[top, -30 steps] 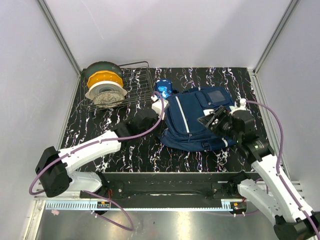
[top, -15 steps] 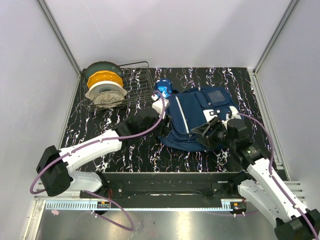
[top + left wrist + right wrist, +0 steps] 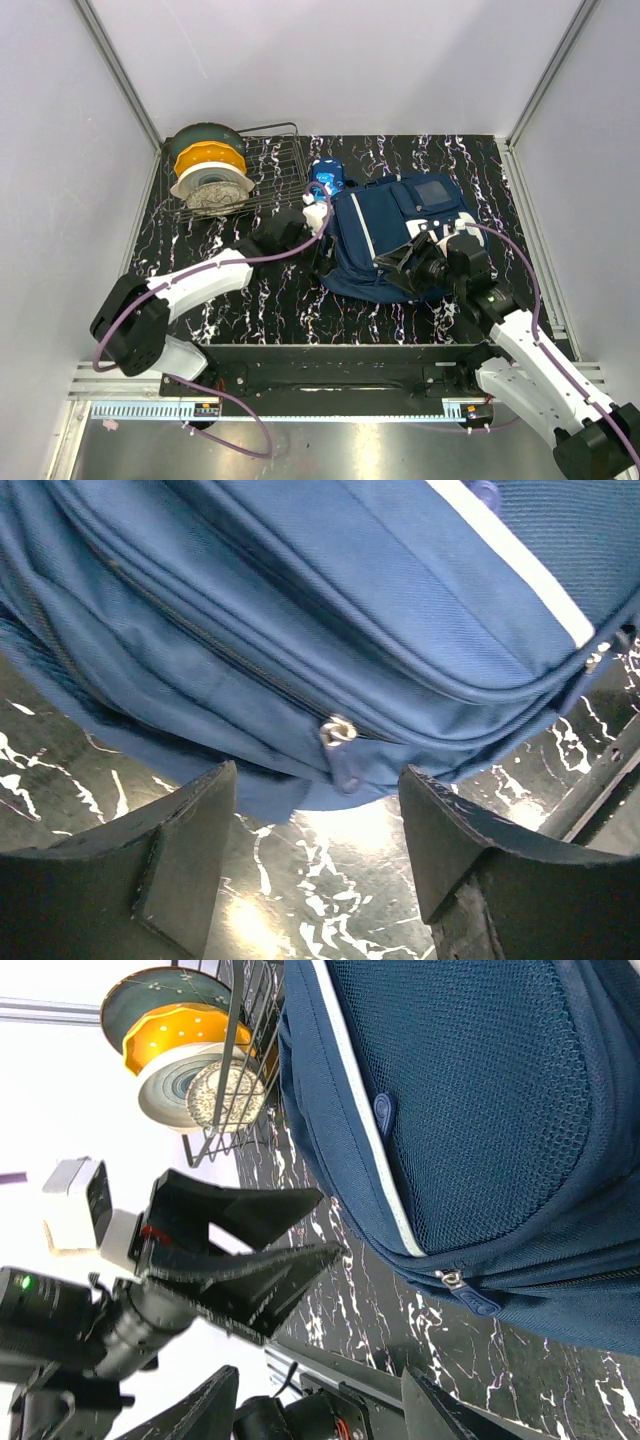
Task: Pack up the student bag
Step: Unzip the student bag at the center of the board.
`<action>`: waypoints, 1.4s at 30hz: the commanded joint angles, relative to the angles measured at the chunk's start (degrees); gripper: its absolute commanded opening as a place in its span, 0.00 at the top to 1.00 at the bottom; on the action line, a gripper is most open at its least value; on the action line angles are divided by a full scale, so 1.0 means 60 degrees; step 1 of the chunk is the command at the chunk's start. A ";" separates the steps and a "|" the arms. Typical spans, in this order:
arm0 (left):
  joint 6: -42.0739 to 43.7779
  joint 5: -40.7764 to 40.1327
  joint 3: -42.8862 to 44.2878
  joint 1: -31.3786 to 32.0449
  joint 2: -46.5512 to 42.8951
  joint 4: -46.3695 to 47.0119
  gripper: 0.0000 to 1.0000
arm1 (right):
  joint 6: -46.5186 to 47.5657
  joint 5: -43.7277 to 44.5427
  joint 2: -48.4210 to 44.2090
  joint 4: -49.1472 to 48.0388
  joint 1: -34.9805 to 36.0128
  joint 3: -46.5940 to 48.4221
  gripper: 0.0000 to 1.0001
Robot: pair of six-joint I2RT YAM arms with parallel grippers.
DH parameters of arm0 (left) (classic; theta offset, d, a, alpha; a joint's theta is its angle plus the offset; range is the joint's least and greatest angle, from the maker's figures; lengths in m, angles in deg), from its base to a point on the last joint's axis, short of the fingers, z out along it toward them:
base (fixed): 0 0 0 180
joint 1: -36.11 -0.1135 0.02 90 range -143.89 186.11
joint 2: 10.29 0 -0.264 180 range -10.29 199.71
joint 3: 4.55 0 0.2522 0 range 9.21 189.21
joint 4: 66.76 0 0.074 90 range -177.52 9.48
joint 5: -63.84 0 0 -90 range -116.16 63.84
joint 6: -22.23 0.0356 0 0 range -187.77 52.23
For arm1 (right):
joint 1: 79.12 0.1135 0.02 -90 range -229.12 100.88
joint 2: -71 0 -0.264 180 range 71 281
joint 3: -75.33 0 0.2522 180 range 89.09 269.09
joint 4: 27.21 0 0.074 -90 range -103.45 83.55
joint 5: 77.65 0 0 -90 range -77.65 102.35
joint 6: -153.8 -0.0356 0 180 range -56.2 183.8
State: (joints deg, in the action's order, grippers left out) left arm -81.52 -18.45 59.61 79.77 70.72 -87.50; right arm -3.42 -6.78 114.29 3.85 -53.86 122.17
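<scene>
**Opening the bag: taking hold of the zip pull**

**Position of the work.** The student bag (image 3: pixel 390 225) lies flat on the table (image 3: pixel 250 290), right of centre. A dish rack (image 3: pixel 235 175) stands close beside it at the back left. The bag appears closed, so packing has probably not begun.

**Left arm.** The arm reaches forward and to the right from its base, wrist low, to the left edge of the bag. The left gripper (image 3: pixel 315 775) stands wide open and holds nothing. In its wrist view the fingers (image 3: pixel 190 830) frame a metal zip pull (image 3: pixel 338 730) on the side seam. The pull sits just beyond the fingertips, slightly right of the midline.

**Right arm.** The arm is folded back at the near right of the bag. The right gripper (image 3: pixel 403 262) is also wide open and empty, and points across the mesh panel. A second zip pull (image 3: pixel 452 1280) shows low in its wrist view.

**Recommended procedure.**
1. Shift the left gripper slightly right so that the pull is centred.
2. Advance until the fingertips pass either side of the pull, not the fabric fold beneath it.
3. Close fully, since the tab is thin and likely to slip.
4. Steady the bag with the right gripper. The loose fabric will probably drag otherwise.
</scene>
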 commanded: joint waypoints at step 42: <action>0.0799 0.2452 0.0259 -0.0758 0.1483 0.1311 0.42 | 0.0217 0.0172 -0.0227 -0.0261 0.0083 0.0185 0.30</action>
State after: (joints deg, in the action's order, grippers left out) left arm -76.67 -3.61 60.20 75.07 78.09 -82.46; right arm -3.12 -6.56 113.63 3.76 -53.82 122.17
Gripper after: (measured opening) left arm 0.586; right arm 0.702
